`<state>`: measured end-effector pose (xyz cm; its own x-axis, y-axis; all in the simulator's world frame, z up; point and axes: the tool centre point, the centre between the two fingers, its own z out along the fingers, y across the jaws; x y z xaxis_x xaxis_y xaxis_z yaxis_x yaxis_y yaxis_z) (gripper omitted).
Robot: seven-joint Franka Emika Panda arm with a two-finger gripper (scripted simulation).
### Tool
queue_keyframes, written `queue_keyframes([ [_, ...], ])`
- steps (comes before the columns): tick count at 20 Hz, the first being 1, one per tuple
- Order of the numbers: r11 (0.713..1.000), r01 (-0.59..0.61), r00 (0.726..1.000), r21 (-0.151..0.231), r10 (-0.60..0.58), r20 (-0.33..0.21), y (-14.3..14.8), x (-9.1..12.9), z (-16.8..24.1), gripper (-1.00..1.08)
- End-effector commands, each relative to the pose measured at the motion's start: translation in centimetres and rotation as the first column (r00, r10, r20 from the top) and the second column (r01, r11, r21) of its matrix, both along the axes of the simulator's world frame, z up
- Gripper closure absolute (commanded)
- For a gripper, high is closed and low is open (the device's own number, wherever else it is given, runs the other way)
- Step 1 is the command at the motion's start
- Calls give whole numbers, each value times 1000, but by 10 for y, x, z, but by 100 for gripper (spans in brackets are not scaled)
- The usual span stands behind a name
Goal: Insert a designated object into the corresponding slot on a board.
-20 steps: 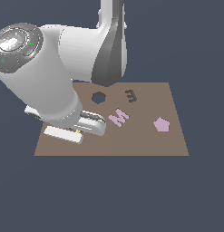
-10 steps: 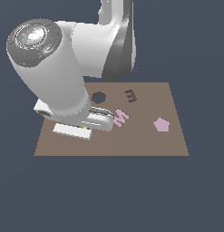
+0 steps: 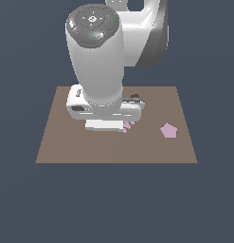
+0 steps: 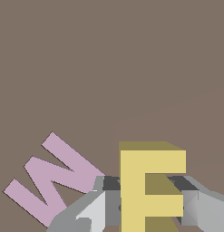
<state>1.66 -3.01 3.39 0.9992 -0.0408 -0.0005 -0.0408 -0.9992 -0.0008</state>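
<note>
Between the fingers of the end effector (image 4: 147, 204) sits the yellow E block (image 4: 149, 188), pinched on both sides and held above the brown board (image 3: 61, 142). Pink M (image 4: 52, 179) lies flat just beside it; a pink pentagon (image 3: 169, 130) rests well apart.

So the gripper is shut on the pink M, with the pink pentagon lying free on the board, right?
Not quite. The gripper is shut on the yellow E, not the M, which lies flat on the board beside it; the wrist view shows this. The pink pentagon does lie free on the board.
</note>
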Motion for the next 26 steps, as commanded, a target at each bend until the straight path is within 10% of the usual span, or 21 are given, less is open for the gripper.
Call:
queue_keyframes([
  [1, 998, -59, 998, 0, 59, 0, 22, -15, 1, 108],
  [14, 960, -279, 960, 1, 279, 0, 97, -85, 5, 108],
  [26, 948, -317, 948, 1, 317, 0, 109, -99, 6, 108],
])
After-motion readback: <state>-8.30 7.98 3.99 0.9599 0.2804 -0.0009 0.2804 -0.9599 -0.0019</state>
